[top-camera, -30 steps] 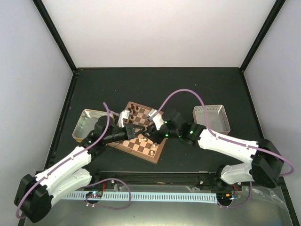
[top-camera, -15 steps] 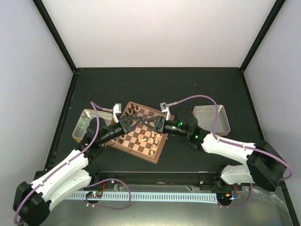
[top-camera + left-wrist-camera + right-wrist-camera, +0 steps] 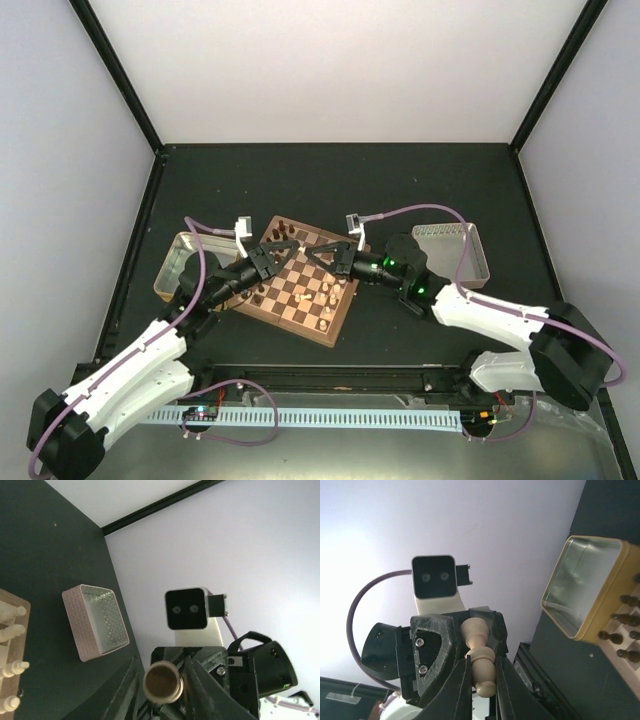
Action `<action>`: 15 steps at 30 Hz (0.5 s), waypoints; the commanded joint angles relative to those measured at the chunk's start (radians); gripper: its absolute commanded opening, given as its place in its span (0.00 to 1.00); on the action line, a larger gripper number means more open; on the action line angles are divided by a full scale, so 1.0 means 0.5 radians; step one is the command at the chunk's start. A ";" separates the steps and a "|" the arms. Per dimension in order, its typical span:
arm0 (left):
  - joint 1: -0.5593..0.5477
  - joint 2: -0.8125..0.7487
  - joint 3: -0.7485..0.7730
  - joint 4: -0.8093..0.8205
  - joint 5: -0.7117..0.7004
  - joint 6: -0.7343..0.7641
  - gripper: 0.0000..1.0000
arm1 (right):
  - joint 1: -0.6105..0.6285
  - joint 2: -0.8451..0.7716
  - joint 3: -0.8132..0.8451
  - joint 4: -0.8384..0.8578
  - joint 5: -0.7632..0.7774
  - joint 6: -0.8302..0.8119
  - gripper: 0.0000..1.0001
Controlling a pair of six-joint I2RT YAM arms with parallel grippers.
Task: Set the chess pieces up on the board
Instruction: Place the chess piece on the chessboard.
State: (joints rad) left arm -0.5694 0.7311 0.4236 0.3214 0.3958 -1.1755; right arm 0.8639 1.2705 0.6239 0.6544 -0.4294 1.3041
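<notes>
Cream chess piece (image 3: 479, 660) held mid-air over the board (image 3: 292, 300), frame centre.
Left claw (image 3: 163, 676) is opening and right claw (image 3: 482, 669) is clamped on it; if released, it could be dropped onto standing chessmen (image 3: 326, 296).

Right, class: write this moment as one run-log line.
left gripper: opening | right gripper: shut on piece | where: above board

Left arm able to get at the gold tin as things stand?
Probably yes: the gold tin lies open right beside it. And the left tool is letting go of a cream chess piece, so it's nearly free.
</notes>
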 commanded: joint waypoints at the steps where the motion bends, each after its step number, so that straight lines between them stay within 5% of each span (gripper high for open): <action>1: 0.007 -0.063 0.026 -0.162 -0.131 0.075 0.37 | -0.114 -0.123 0.130 -0.474 0.026 -0.227 0.01; 3: 0.007 -0.110 0.033 -0.335 -0.241 0.155 0.49 | -0.220 -0.157 0.210 -0.863 -0.014 -0.437 0.01; 9: 0.014 -0.213 0.019 -0.742 -0.492 0.497 0.60 | -0.591 -0.061 0.639 -2.277 0.233 -1.381 0.01; 15: 0.016 -0.196 0.049 -0.884 -0.445 0.762 0.63 | -0.633 0.257 1.031 -2.951 0.454 -1.863 0.01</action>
State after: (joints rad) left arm -0.5686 0.6346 0.4229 -0.0284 0.1970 -0.9257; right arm 0.5480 1.3117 1.0592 -0.4683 -0.2794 0.6174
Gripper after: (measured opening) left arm 0.625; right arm 0.092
